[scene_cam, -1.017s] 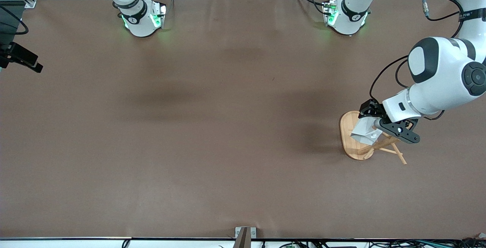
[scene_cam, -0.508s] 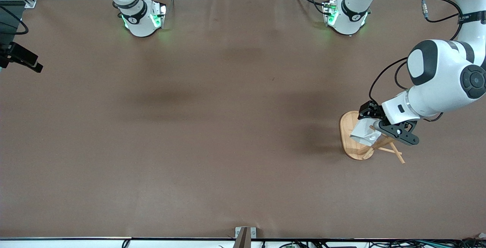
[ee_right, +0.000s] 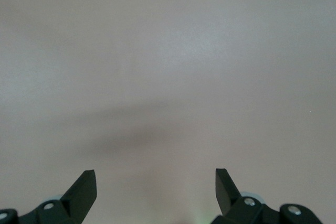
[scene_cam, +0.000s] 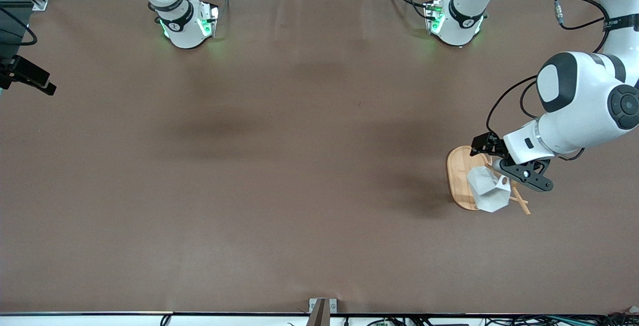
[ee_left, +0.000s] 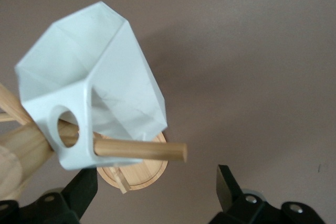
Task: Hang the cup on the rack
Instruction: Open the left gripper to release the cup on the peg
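The white faceted cup (scene_cam: 488, 192) hangs on the bamboo rack (scene_cam: 457, 176), at the left arm's end of the table. In the left wrist view a thin peg (ee_left: 144, 149) passes through the round hole of the cup's (ee_left: 105, 82) blocky handle. My left gripper (scene_cam: 504, 163) is over the rack, open, with its jaws spread on either side of the peg (ee_left: 156, 187) and holding nothing. The rack's post (ee_left: 16, 153) and oval base (ee_left: 137, 174) show close by. My right gripper (ee_right: 156, 187) is open and empty over bare table; the front view shows it at the left edge.
The brown table cover (scene_cam: 279, 166) stretches between the two arm bases (scene_cam: 183, 24) (scene_cam: 455, 21). My black right gripper (scene_cam: 27, 79) sticks in at the right arm's end. A metal bracket (scene_cam: 322, 308) sits at the table edge nearest the front camera.
My left gripper has opened and let go of the cup. The cup has swung down and now hangs from the peg, lower in the front view than before. The right arm has not moved.
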`<state>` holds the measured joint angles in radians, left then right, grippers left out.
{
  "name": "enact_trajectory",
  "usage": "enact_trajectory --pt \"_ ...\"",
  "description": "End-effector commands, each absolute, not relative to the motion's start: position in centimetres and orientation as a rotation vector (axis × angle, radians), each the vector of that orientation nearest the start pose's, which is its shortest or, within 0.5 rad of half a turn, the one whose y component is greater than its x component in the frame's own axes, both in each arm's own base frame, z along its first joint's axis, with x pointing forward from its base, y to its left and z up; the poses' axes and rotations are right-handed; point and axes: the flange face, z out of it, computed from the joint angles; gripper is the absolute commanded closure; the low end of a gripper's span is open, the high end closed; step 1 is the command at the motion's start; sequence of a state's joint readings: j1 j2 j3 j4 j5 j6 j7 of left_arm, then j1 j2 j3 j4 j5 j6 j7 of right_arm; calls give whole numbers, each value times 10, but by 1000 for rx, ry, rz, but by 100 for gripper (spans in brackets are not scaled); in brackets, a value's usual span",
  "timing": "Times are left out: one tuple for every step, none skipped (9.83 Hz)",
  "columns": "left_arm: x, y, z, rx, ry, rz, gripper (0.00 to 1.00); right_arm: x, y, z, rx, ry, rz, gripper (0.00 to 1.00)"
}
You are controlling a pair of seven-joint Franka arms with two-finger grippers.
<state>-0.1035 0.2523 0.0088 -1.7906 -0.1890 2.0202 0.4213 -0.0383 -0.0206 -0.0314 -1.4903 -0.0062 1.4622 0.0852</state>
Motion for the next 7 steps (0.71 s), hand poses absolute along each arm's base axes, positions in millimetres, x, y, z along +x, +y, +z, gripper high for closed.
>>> enact_trajectory --pt "618 -73 412 -3265 598 -2 0 533 -41 664 -3119 267 19 0" --pt "615 -77 421 -3270 574 -11 0 534 -41 664 -3119 267 17 0" --pt "613 -78 428 -3276 551 -6 0 533 -41 664 -3119 267 19 0" --pt "609 -78 439 -3280 518 -7 0 533 -42 664 -3119 271 17 0" --pt "606 -75 451 -3280 493 -7 0 534 -43 664 -3118 274 19 0" --pt "600 -73 467 -3282 486 1 0 533 -43 664 -3118 274 17 0" --pt "593 -71 486 -3290 447 33 0 533 -44 664 -3118 276 19 0"
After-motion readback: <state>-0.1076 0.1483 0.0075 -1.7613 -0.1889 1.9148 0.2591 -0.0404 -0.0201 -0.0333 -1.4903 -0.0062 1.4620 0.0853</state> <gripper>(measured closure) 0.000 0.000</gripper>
